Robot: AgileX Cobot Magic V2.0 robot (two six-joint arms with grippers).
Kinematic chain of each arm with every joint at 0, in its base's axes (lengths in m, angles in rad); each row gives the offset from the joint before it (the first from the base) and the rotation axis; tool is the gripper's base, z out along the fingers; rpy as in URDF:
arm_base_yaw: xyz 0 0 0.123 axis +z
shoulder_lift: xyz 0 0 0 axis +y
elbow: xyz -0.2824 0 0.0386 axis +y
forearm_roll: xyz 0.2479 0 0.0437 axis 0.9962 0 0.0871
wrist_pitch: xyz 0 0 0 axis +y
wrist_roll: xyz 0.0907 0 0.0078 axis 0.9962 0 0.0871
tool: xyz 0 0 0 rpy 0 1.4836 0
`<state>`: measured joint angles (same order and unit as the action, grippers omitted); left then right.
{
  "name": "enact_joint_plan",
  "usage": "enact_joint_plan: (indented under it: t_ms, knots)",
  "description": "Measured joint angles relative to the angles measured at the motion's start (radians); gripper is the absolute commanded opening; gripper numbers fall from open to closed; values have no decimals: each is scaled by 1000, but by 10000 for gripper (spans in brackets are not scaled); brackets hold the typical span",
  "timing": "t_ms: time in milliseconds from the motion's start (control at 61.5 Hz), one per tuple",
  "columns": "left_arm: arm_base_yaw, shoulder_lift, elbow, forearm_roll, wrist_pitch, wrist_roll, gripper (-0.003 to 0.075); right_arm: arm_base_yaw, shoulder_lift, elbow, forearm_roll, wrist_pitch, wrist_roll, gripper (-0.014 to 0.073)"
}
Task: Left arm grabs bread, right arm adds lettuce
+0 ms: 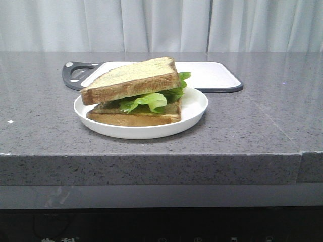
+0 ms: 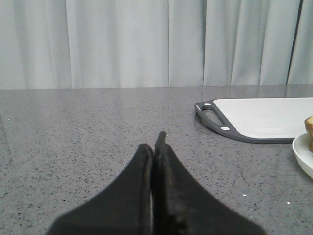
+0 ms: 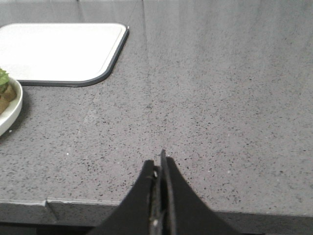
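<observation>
In the front view a white plate (image 1: 194, 108) holds a stacked sandwich. The thick bread (image 1: 132, 79) lies tilted on top, the green lettuce (image 1: 151, 100) sticks out under it, and a thinner slice (image 1: 132, 118) lies at the bottom. Neither arm shows in the front view. My left gripper (image 2: 155, 146) is shut and empty, low over the bare counter to the left of the plate (image 2: 303, 155); a crust corner (image 2: 309, 126) shows at that view's edge. My right gripper (image 3: 157, 163) is shut and empty near the counter's front edge, right of the plate (image 3: 11, 110).
A white cutting board with a dark rim and handle (image 1: 212, 74) lies behind the plate; it also shows in the left wrist view (image 2: 264, 117) and the right wrist view (image 3: 58, 49). The grey speckled counter (image 1: 262, 126) ends at a front edge. Pale curtains hang behind.
</observation>
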<state>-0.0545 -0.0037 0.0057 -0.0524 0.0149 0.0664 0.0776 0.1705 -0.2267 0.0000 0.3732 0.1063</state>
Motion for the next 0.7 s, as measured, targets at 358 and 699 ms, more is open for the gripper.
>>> enact_joint_plan:
  t_ms: [358, 699]
  knots:
    - [0, 0, 0, 0, -2, 0, -20, -37, -179, 253, 0, -252, 0, -118]
    - [0, 0, 0, 0, -2, 0, -20, -39, -179, 253, 0, -271, 2, -118]
